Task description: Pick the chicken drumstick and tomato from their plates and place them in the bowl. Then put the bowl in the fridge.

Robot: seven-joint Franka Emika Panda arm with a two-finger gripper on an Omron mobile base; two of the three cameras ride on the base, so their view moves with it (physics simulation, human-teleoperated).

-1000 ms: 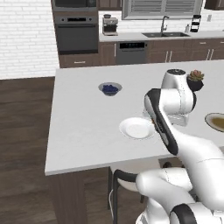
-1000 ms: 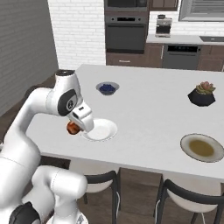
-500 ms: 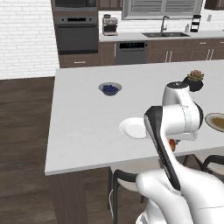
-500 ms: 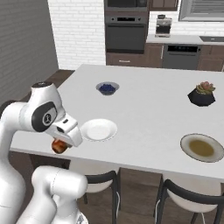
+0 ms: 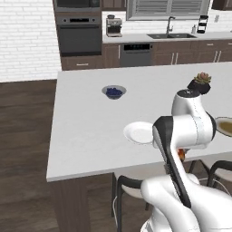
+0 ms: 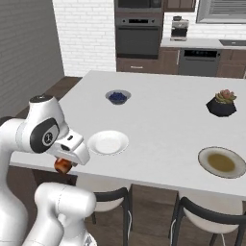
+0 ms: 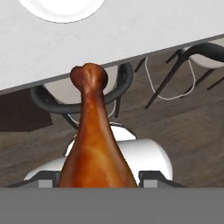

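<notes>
My gripper (image 6: 64, 161) is shut on the chicken drumstick (image 7: 93, 148), a glossy reddish-brown piece whose thin bone end points away from the hand. It hangs off the near edge of the island counter (image 6: 163, 120), over the floor and stools. A sliver of the drumstick (image 5: 181, 154) shows behind my arm. The plain white plate (image 6: 108, 142) lies bare near the counter's front, just beyond the gripper; the white plate (image 7: 61, 6) also sits at the top of the hand view. The tan-rimmed plate (image 6: 222, 162) lies to the right. The tomato and the fridge are out of view.
A small blue bowl of blueberries (image 6: 117, 96) sits mid-counter, and a potted succulent (image 6: 223, 102) stands at the far right. Dark-framed stools (image 6: 111, 198) are tucked under the counter's near edge. Ovens and cabinets line the back wall.
The arm has swung back from the white plate's edge, carrying the drumstick off the counter's front edge and lower, in front of the stools.
</notes>
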